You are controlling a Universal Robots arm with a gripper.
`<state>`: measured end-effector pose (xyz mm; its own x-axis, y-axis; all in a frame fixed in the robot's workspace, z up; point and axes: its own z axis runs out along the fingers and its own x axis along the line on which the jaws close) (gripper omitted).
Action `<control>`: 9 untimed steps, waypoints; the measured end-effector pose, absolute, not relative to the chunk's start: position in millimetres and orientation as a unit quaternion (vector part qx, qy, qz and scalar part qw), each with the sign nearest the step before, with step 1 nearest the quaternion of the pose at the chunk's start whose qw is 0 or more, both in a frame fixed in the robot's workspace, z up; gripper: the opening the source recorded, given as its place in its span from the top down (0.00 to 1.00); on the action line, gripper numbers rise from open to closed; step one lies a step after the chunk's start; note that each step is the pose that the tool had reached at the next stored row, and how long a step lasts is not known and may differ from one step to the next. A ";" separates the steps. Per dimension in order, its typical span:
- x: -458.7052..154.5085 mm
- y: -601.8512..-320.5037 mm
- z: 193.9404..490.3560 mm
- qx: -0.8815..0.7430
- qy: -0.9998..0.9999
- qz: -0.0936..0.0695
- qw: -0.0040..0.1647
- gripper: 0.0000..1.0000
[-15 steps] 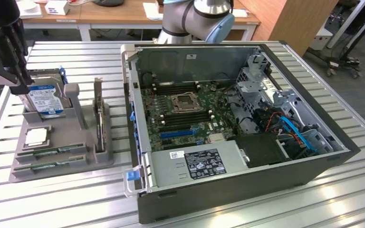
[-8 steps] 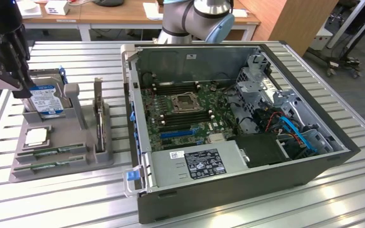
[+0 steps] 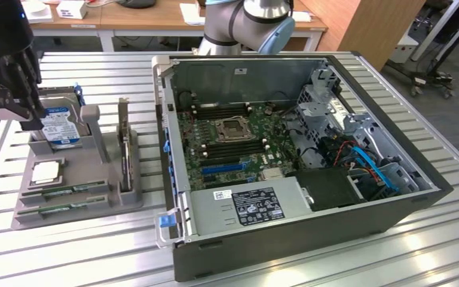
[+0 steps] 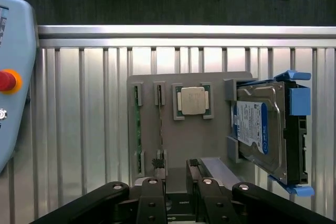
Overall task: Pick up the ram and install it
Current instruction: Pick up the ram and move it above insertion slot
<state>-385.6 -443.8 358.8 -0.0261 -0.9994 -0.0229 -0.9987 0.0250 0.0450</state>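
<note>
- Ram (image 3: 64, 190) is standing as two green sticks in the gray holder (image 3: 114, 197). Both are standing on edge in slots along the holder's edge nearest the exterior camera, and the second stick (image 3: 54, 209) is sitting just beside the first.
- We are seeing the holder sitting on the slatted metal surface (image 3: 421, 251), near the surface's edge on the exterior view's left and just beside the open computer case (image 3: 293, 233).
- We are finding the gripper (image 3: 10, 98) hanging above the holder's middle, between the ram and the hard drive (image 3: 58, 127). Its jaws are standing apart with nothing between them.
- In the wrist view the gripper (image 4: 177, 184) is facing the holder (image 4: 210, 140). There we are making out one ram stick (image 4: 137, 129) at the holder's outer edge and the other stick (image 4: 159, 124) in the slot next to it, both apart from the fingers (image 4: 152, 198).
- A silver processor chip (image 4: 191, 100) is sitting in its pocket between the sticks and the hard drive (image 4: 257, 129), which is resting propped in a blue-clipped bracket.
- A dark expansion card (image 3: 124, 149) is standing upright along the holder's side nearest the case.
- Inside the case the green motherboard (image 3: 229, 137) is lying exposed, well apart from the ram.
- A pale blue housing (image 4: 13, 51) with a red button (image 4: 5, 81) is showing beside the surface.
</note>
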 end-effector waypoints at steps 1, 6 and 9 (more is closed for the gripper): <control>-385.6 -443.8 357.4 0.698 -0.716 -0.024 0.007 0.71; -385.6 -443.8 350.3 0.698 -0.716 -0.024 0.008 0.71; -385.6 -443.8 346.4 0.698 -0.716 -0.024 0.007 0.71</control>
<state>-385.6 -443.8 346.4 -0.0261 -0.9994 -0.0229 -0.9987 0.0250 0.0450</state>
